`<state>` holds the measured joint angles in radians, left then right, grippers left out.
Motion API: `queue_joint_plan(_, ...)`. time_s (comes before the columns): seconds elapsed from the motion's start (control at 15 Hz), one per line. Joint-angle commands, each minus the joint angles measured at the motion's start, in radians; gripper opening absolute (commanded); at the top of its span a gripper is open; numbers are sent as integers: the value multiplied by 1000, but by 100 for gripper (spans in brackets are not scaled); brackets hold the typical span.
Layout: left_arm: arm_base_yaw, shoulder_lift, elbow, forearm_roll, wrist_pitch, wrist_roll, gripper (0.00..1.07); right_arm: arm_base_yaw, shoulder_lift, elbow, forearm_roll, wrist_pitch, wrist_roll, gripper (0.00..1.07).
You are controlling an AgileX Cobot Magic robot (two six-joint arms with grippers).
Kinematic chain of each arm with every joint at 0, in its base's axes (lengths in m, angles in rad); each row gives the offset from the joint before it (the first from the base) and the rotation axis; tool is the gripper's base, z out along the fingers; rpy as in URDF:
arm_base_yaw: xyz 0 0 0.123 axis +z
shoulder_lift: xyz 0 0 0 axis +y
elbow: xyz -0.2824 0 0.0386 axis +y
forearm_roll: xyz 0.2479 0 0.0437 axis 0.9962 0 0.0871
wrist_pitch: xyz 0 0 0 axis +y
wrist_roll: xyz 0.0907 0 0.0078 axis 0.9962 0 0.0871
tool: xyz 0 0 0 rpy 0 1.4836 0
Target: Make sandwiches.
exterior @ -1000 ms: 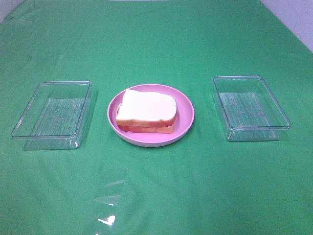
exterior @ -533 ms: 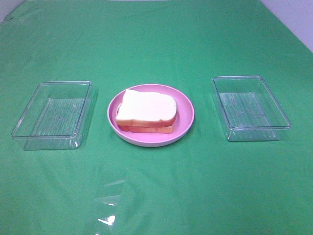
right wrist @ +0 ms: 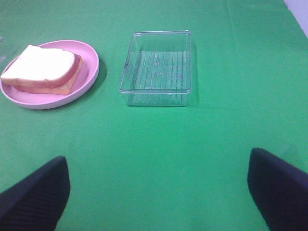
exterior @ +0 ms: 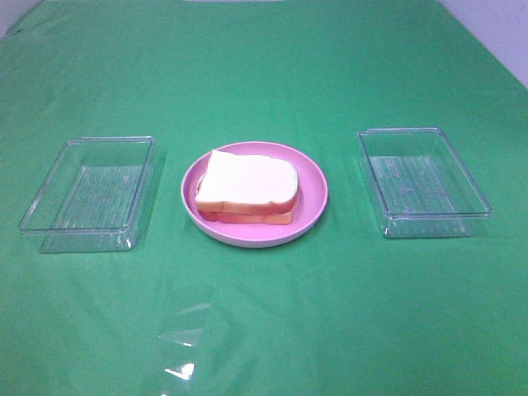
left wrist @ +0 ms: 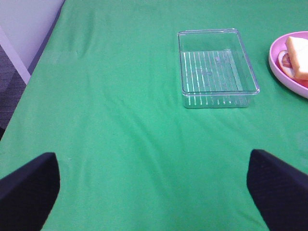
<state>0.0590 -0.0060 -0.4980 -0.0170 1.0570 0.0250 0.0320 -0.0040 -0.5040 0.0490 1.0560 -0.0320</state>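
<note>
A sandwich (exterior: 246, 187) of white bread with orange-brown crust and a reddish filling at its edge lies on the round pink plate (exterior: 312, 177) at the table's centre. The right wrist view shows the same sandwich (right wrist: 42, 70) on its plate (right wrist: 89, 61); the left wrist view catches only a corner of the sandwich (left wrist: 299, 57). Neither arm appears in the exterior high view. My left gripper (left wrist: 154, 190) stands open over bare green cloth, well short of the left tray. My right gripper (right wrist: 156, 190) is open too, nothing between its fingers.
A clear rectangular tray (exterior: 89, 195) stands left of the plate, seen too as the tray (left wrist: 216, 67) in the left wrist view. A second clear tray (exterior: 422, 181) stands right of the plate, the tray (right wrist: 157, 67) in the right wrist view. Green cloth (exterior: 272, 66) covers the table.
</note>
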Motion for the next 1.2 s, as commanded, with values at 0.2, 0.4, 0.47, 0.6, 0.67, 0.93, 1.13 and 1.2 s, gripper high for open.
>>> queue_joint_plan(0.2,-5,-12,3,-2,-7,-6,100,2,-26,1,3,-4,0,96)
queue_joint_plan(0.4,-5,-11,3,-2,-7,-6,100,2,-25,1,4,-5,0,96)
queue_joint_plan(0.47,-5,-11,3,-2,-7,-6,100,2,-25,1,4,-5,0,96)
queue_joint_plan(0.6,-5,-11,3,-2,-7,-6,100,2,-25,1,4,-5,0,96)
queue_joint_plan(0.67,-5,-11,3,-2,-7,-6,100,2,-25,1,4,-5,0,96)
queue_joint_plan(0.93,-5,-11,3,-2,-7,-6,100,2,-25,1,4,-5,0,96)
queue_joint_plan(1.13,-5,-11,3,-2,-7,-6,100,2,-25,1,4,-5,0,96)
queue_joint_plan(1.2,-5,-11,3,-2,-7,-6,100,2,-25,1,4,-5,0,96)
